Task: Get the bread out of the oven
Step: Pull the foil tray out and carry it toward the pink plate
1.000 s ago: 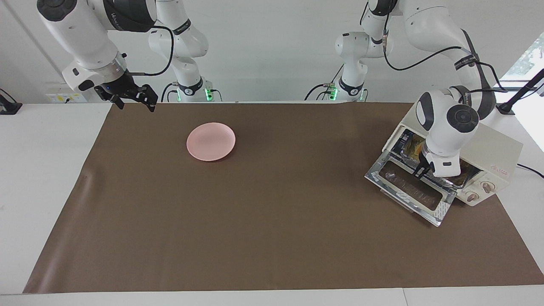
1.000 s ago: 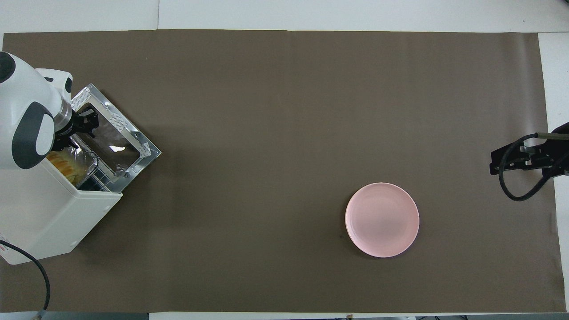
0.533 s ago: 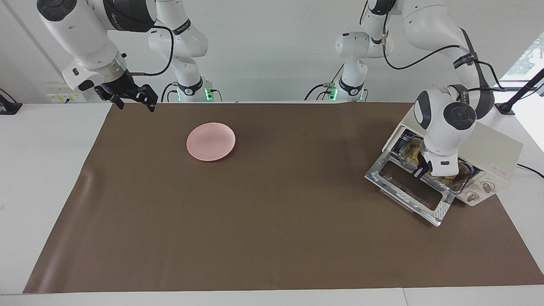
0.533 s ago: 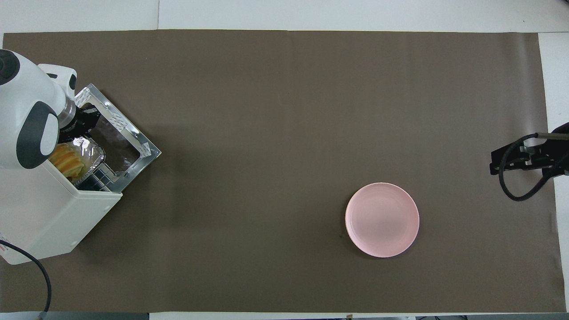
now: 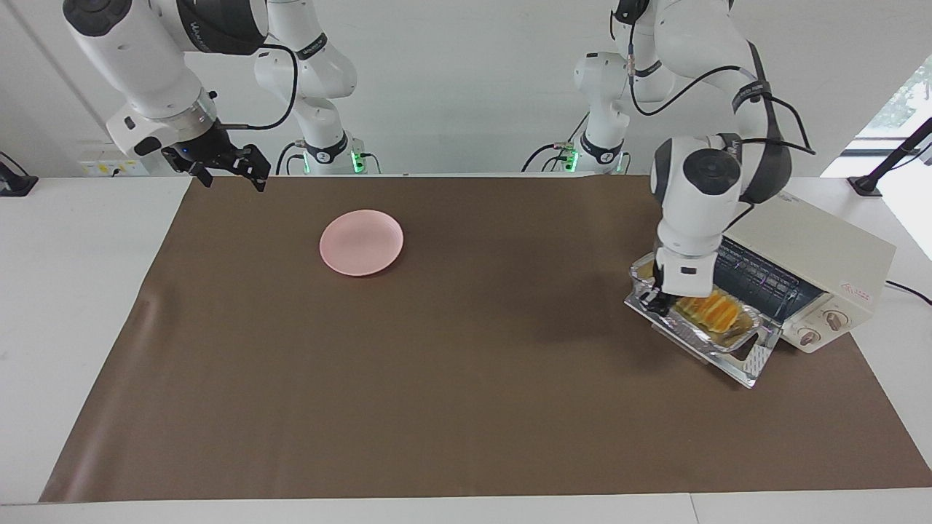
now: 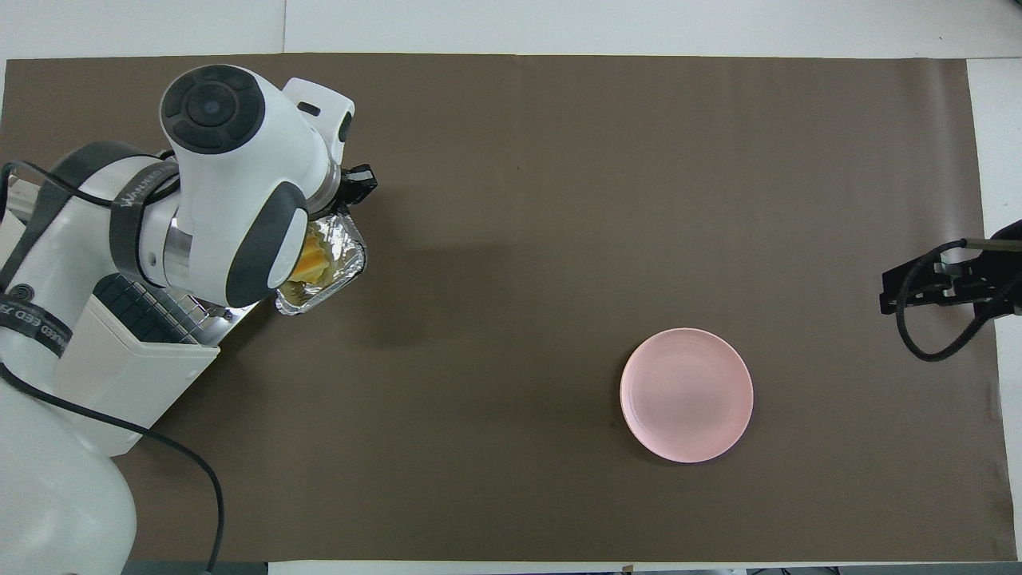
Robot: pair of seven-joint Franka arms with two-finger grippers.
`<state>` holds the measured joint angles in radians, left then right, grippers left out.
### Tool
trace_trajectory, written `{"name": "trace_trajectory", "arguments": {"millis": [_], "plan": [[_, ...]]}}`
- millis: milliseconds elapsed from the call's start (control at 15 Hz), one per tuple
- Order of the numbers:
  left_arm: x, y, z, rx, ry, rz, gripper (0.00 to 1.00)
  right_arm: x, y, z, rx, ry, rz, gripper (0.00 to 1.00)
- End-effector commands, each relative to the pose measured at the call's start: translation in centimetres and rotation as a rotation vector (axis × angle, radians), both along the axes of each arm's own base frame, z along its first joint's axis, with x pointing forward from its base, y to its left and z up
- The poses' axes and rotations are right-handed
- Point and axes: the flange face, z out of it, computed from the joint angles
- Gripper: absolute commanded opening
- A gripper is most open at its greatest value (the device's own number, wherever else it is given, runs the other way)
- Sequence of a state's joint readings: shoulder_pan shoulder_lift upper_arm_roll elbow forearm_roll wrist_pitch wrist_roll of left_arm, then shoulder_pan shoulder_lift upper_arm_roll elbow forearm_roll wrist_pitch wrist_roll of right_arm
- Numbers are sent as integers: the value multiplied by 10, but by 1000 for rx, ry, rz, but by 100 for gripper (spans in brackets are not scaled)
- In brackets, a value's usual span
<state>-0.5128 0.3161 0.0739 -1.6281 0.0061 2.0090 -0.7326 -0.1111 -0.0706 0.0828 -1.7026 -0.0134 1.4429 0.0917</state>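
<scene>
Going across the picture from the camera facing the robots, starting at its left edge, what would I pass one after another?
Right gripper hanging over the table's corner, pink plate, left gripper at the foil tray's end, bread in that tray over the open oven door, then the oven.

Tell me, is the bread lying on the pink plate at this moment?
No. The bread lies in the foil tray over the open oven door, held at the left gripper; the pink plate is bare.
</scene>
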Motion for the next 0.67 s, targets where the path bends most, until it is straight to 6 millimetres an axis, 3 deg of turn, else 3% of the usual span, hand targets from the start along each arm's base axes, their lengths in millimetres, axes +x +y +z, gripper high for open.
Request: {"name": "trace_trajectory", "arguments": {"millis": [0, 133, 200, 333, 400, 600], "plan": [[-4, -79, -11, -43, 35, -97, 0, -6, -2, 2, -6, -10, 13, 100], [-19, -162, -32, -37, 59, -196, 0, -6, -2, 2, -6, -10, 13, 100], [-29, -193, -38, -37, 69, -234, 0, -6, -2, 2, -6, -10, 13, 100], [-55, -237, -57, -59, 86, -271, 0, -6, -2, 2, -6, -10, 13, 100], [-71, -255, -54, -70, 77, -272, 0, -6, -3, 2, -6, -7, 11, 100], [-91, -281, -66, -88, 58, -272, 0, -10, -2, 0, -5, 23, 12, 100]]}}
